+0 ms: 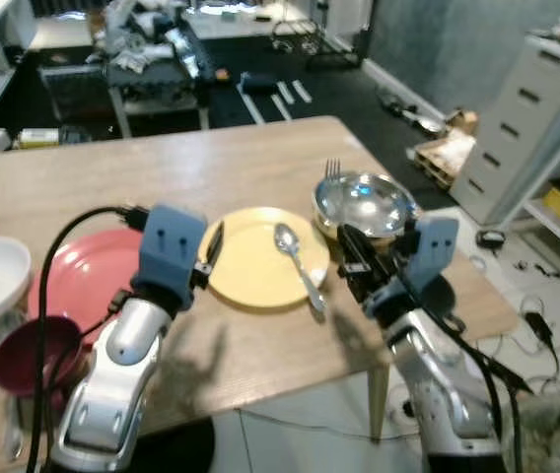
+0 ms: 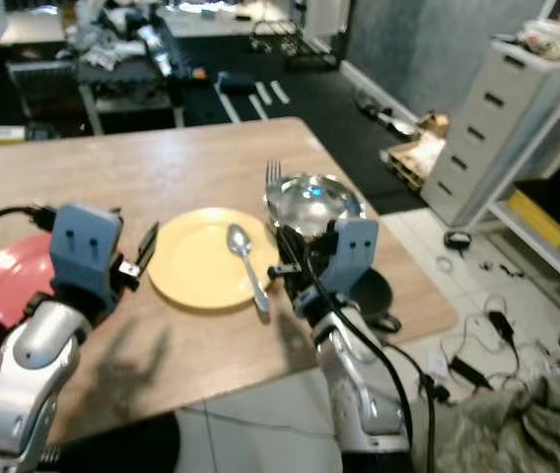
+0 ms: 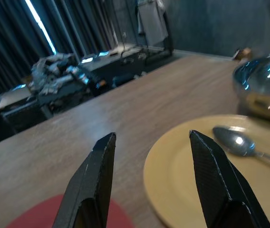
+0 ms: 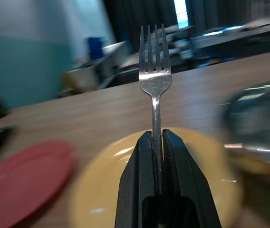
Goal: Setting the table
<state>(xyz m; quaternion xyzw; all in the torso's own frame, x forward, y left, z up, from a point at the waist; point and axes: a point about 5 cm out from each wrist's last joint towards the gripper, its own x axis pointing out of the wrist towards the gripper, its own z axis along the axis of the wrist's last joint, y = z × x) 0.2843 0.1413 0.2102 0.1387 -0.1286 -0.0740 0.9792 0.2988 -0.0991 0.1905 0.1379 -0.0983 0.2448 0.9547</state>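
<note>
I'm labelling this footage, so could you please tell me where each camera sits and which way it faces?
Left eye, right eye: on the head, looking forward and down at the table; both silver arms show.
Left wrist: along the open left tool toward the yellow plate and spoon.
Right wrist: along the right tool, shut on the fork.
All views share the yellow plate.

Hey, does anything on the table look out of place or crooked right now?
The spoon lies slanted on the yellow plate, its handle poking past the rim. Otherwise nothing spilled; the right gripper holds the fork.

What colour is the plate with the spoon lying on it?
Yellow. The plate with the spoon shows best in the left eye view.
</note>
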